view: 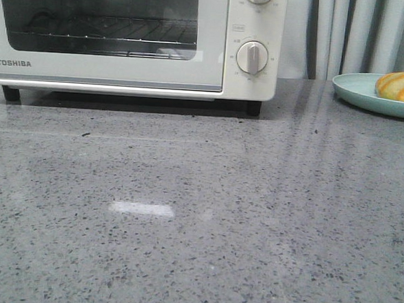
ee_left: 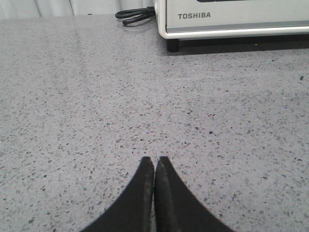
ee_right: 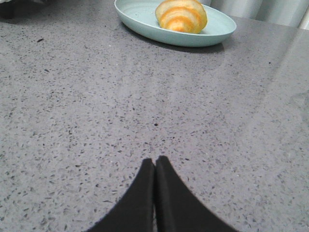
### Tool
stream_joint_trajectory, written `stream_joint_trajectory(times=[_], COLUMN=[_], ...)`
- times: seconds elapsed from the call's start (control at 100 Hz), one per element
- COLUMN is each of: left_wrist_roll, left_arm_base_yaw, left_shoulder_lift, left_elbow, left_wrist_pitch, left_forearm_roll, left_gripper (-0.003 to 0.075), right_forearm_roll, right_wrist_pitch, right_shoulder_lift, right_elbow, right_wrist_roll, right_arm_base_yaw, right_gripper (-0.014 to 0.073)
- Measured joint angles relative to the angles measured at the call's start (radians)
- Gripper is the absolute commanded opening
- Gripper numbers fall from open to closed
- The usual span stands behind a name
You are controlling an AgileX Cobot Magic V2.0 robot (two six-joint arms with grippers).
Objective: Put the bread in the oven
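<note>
Bread (ee_right: 181, 15) well beyond right gripper (ee_right: 154, 162)

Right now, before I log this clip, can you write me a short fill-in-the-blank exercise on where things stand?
1. The glossy golden-orange striped bread lies on a pale green oval ____.
2. The glass-windowed door of the white Toshiba toaster oven is ____.
3. The black fingers of the left gripper are pressed ____, holding nothing.
4. The right gripper holds ____.

Missing words: plate; closed; together; nothing
</note>
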Motion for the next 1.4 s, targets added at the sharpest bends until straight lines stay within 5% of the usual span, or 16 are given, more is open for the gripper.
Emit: stream_joint_trajectory(times=[0.86,1.05,1.14,1.25,1.4], left_wrist_roll=[0.0,0.0,0.0,-0.001,-0.005], left_arm_base_yaw=[0.0,0.0,0.0,0.0,0.0], left_shoulder_lift=[0.0,0.0,0.0,0.0,0.0], left_elbow=[0.0,0.0,0.0,0.0,0.0], left_wrist_pitch=[0.0,-0.012,-0.041,-0.095,-0.149], left_forearm_roll=[0.0,-0.01,-0.111,-0.41,-0.694], left_gripper=[-0.0021,-0.0021,-0.0021,-0.0021,-0.0021], right_forearm_roll=[-0.019,-0.107,-0.116,-0.105,0.07], right_wrist_pitch=[-0.002,-0.152,-0.309,-0.46,-0.551], right_shoulder_lift=[0.0,0.0,0.0,0.0,0.0], right_elbow=[0.0,0.0,0.0,0.0,0.0], right_wrist_roll=[0.0,0.0,0.0,0.017,0.1], right_arm_base_yaw=[0.0,-0.002,-0.004,-0.004,-0.004], right_gripper=[-0.0069,-0.0069,-0.0069,-0.0069,-0.0069])
